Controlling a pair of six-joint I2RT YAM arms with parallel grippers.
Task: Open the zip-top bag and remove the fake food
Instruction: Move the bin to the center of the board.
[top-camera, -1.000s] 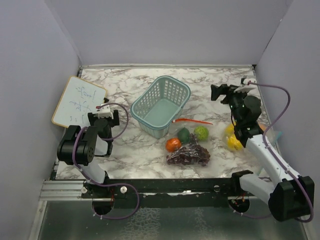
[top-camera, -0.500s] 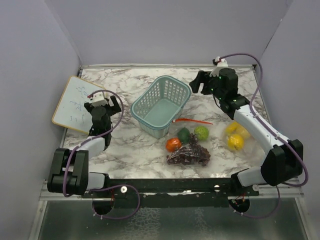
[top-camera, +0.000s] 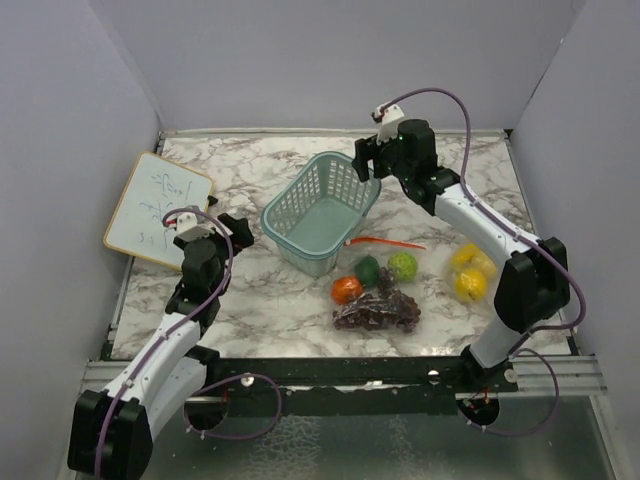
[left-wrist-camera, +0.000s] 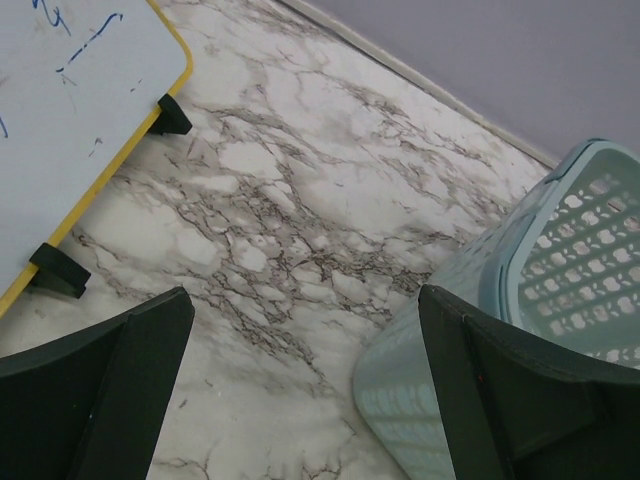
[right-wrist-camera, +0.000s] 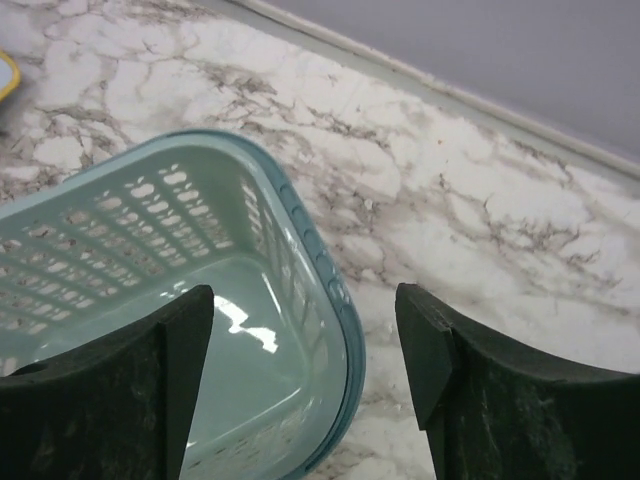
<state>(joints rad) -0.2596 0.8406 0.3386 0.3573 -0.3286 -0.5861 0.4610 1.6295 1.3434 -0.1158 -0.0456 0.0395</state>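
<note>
— What's the setting?
— A marble-print table (top-camera: 270, 165) with plain lilac walls (top-camera: 320, 60) on three sides.
— Count things, left to right.
— One whiteboard (top-camera: 158, 210) at nine o'clock. The left gripper (left-wrist-camera: 300, 400) is beside it, spread wide and empty. One teal basket (top-camera: 322, 215) sits near centre, and the right gripper (right-wrist-camera: 302, 300) is over its one-o'clock rim, also wide and empty. At five o'clock are one orange (top-camera: 346, 290), one dark green piece (top-camera: 368, 270), one lime (top-camera: 402, 266) and one grape bunch (top-camera: 378, 310), by a clear bag's red zip (top-camera: 385, 243). The yellow fruits (top-camera: 470, 272) lie at four; I can't tell how many.

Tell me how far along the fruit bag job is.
Done: nothing visible. In hand: nothing; left tool and right tool hang open near the teal plastic mesh basket. Left: the purple plastic grape bunch, orange toy fruit and green toy lime lie by the red zip strip, apparently bagged.
</note>
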